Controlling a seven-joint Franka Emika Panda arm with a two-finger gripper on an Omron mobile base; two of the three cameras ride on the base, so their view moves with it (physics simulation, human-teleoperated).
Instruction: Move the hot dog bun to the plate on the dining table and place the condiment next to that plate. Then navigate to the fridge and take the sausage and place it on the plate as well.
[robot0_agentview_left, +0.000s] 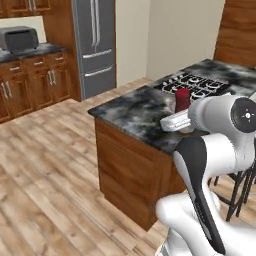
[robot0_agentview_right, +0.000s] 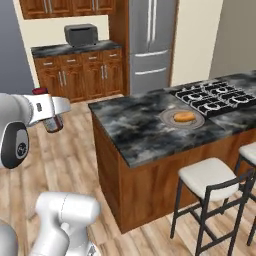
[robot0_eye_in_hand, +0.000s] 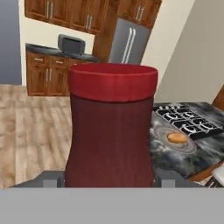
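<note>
My gripper (robot0_eye_in_hand: 109, 183) is shut on the condiment (robot0_eye_in_hand: 111, 127), a dark red bottle with a red cap, held upright in the air. From the base cameras the condiment (robot0_agentview_left: 182, 99) (robot0_agentview_right: 52, 122) hangs at the hand, short of the plate. The hot dog bun (robot0_agentview_right: 184, 116) (robot0_eye_in_hand: 177, 138) lies on the pale plate (robot0_agentview_right: 167, 120) (robot0_eye_in_hand: 159, 131) on the dark marbled dining table (robot0_agentview_right: 135, 132) (robot0_agentview_left: 132, 107), next to the cooktop. The steel fridge (robot0_agentview_right: 150, 45) (robot0_agentview_left: 95, 45) (robot0_eye_in_hand: 124, 41) stands shut against the back wall. The sausage is out of view.
A black cooktop (robot0_agentview_right: 215, 97) is set in the island beyond the plate. Two white-seated stools (robot0_agentview_right: 210, 180) stand along its near side. A wall counter with wooden drawers (robot0_agentview_right: 75, 70) carries a grey appliance (robot0_agentview_right: 81, 34). Open wooden floor (robot0_agentview_left: 45, 165) lies left of the island.
</note>
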